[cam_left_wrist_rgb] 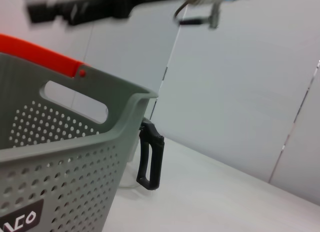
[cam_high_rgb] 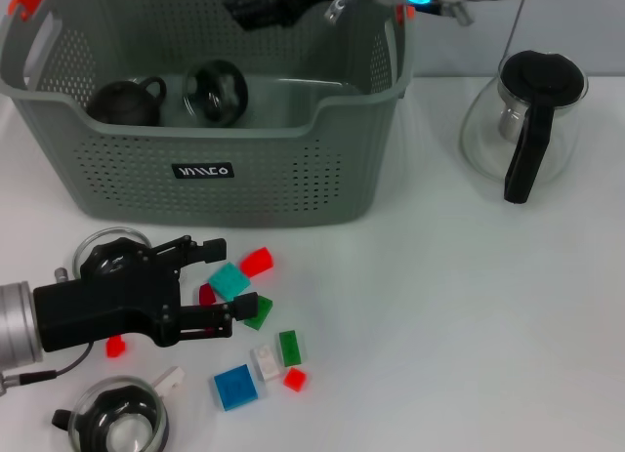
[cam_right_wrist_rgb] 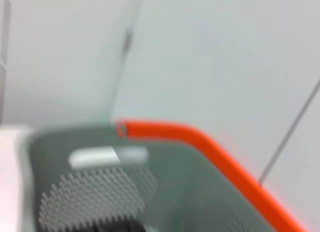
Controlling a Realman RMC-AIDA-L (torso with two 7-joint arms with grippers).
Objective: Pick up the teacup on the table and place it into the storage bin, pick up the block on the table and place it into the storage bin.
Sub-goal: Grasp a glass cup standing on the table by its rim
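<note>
The storage bin [cam_high_rgb: 293,179] stands at the back left. Inside it lie a dark teapot [cam_high_rgb: 127,101] and a glass teacup [cam_high_rgb: 217,91] tipped on its side. My left gripper [cam_high_rgb: 231,275] hovers low over the table in front of the bin, open, its fingers on either side of a teal block [cam_high_rgb: 228,283] without touching it. My right gripper [cam_high_rgb: 266,9] hangs above the inside of the bin. The right wrist view looks down into the bin [cam_right_wrist_rgb: 125,192] past its orange handle clip [cam_right_wrist_rgb: 200,142]. A glass teacup [cam_high_rgb: 122,423] sits at the table's front left.
Loose blocks lie around the teal one: red [cam_high_rgb: 257,262], green [cam_high_rgb: 259,313], green [cam_high_rgb: 290,347], white [cam_high_rgb: 265,360], blue [cam_high_rgb: 235,387]. Another glass cup [cam_high_rgb: 98,245] is partly under my left arm. A glass teapot with a black handle [cam_high_rgb: 522,120] stands at the back right.
</note>
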